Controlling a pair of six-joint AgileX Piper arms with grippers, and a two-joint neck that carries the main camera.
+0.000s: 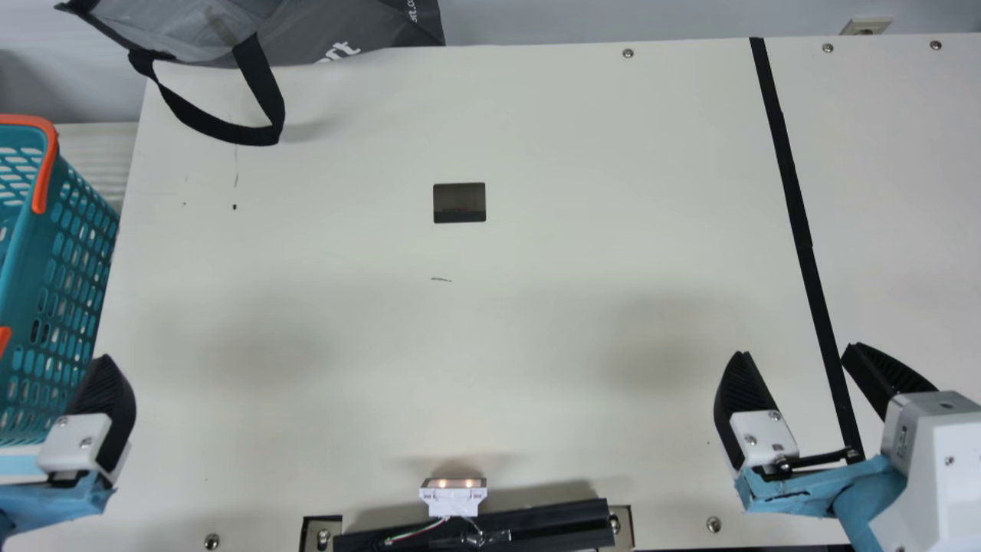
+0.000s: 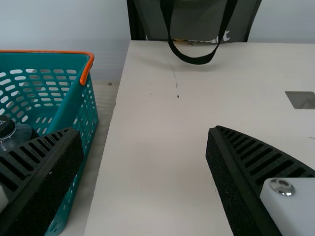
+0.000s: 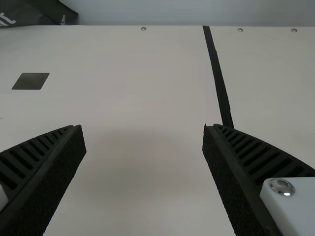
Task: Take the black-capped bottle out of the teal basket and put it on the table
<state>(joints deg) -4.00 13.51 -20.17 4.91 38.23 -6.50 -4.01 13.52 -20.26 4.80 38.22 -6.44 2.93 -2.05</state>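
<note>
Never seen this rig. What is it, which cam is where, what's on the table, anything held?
Two robot arms work at a cream table, each ending in a two-fingered gripper. The main view comes from a camera on a neck between the arms, looking down; each wrist view comes from a camera on that arm, with its own fingers at the bottom edge.

Both the left gripper and the right gripper are open and hold nothing.

At the table's left side is a teal basket with orange handles. Inside is the black-capped bottle, partly hidden by a finger in the left wrist view.

A dark bag sits at the far edge, its strap looping over the tabletop. A black strip runs along the right part.
</note>
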